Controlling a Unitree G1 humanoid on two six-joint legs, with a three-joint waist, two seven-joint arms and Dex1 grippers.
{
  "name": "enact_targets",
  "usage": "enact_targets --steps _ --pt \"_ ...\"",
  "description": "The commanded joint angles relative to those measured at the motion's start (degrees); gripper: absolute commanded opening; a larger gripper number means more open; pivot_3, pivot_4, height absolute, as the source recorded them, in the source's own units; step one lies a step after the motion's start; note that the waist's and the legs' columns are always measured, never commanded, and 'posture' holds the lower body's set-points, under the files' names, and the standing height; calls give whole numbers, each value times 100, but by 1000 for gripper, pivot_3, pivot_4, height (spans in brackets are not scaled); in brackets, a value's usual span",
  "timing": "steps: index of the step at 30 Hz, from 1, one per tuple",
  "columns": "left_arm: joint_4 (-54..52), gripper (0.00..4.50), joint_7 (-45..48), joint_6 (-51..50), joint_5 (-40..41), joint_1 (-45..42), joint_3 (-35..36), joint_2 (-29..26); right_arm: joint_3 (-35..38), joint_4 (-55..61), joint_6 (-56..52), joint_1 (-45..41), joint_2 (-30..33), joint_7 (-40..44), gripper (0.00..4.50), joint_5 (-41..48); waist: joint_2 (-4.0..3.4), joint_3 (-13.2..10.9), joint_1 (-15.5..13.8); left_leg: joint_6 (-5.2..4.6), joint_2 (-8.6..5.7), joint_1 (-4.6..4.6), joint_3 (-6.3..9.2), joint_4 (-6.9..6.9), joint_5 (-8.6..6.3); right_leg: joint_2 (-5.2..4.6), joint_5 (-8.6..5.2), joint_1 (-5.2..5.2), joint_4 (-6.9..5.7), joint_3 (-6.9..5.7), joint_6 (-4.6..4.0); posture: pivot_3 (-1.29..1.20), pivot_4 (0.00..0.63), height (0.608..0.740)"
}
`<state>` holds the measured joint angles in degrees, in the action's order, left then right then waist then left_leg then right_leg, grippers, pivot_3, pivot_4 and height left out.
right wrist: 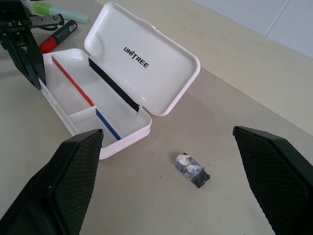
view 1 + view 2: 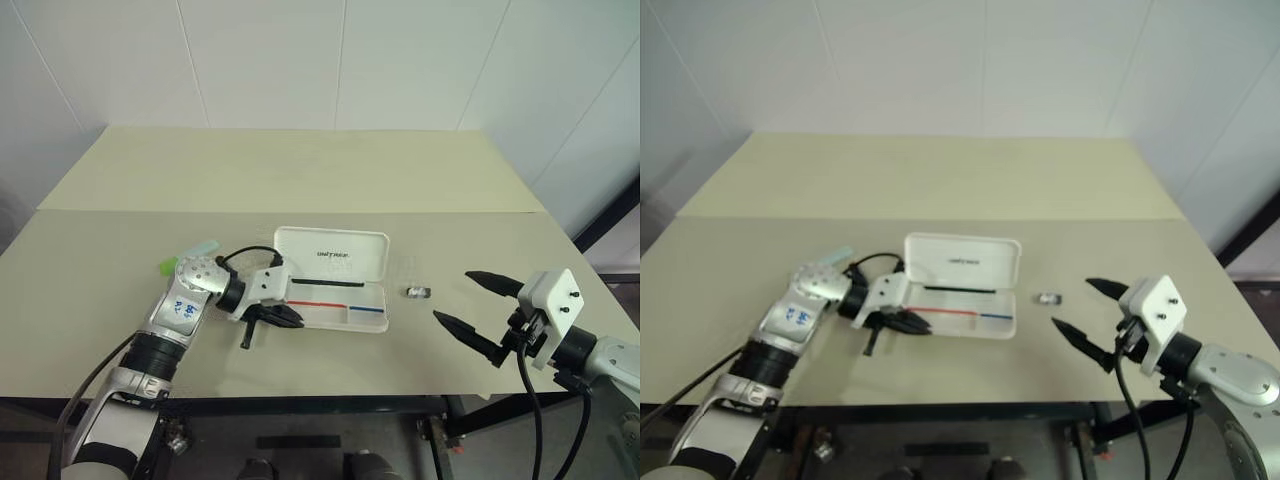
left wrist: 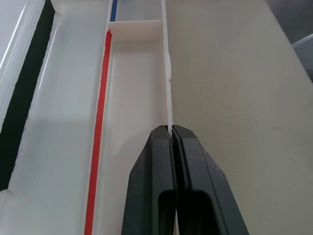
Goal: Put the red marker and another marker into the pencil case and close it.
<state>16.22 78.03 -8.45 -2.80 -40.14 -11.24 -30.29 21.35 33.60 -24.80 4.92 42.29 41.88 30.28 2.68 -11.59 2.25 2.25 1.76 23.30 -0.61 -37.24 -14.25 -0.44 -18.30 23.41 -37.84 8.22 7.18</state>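
Beige tabletop [image 2: 120, 290]: open white hinged pencil case [image 2: 335, 258] mid-table; left gripper [image 2: 285, 318] pinched shut, empty, at its long front wall (right gripper [image 2: 478, 310] spread wide, empty, well apart).

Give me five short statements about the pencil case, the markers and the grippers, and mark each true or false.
1. The pencil case lies open. True.
2. The red marker is inside the case. False: it lies on the table beside it.
3. The left gripper is shut. True.
4. The right gripper grips the small clear block. False: it is open, apart from the block.
5. The green marker is in the case. False: it lies outside.
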Motion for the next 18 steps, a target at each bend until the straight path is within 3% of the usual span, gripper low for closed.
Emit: enact_targets --steps 1,3,17,18 --pt "-287 20 -79 -37 176 47 0 -129 98 115 125 21 -12 -13 4500 12 0 0 8 0 0 0 0 0 0 0 0 0 0 0 0 0 150 740" --pt "-316 20 -66 -17 217 86 -36 -146 81 100 134 15 -8 -7 4500 3 0 0 17 0 0 -1 0 1 0 0 0 0 0 0 0 0 150 740" --pt "-1342 4470 -61 -709 1017 361 158 -392 -37 -105 166 -213 81 152 4500 16 0 0 83 0 1 0 0 3 0 0 -1 0 1 0 -1 0 150 740" --pt "-1471 4489 -81 -816 1088 409 193 -447 -47 -147 173 -250 93 189 4500 14 0 0 86 0 2 -1 0 2 0 0 -1 -1 1 0 -1 0 150 740"
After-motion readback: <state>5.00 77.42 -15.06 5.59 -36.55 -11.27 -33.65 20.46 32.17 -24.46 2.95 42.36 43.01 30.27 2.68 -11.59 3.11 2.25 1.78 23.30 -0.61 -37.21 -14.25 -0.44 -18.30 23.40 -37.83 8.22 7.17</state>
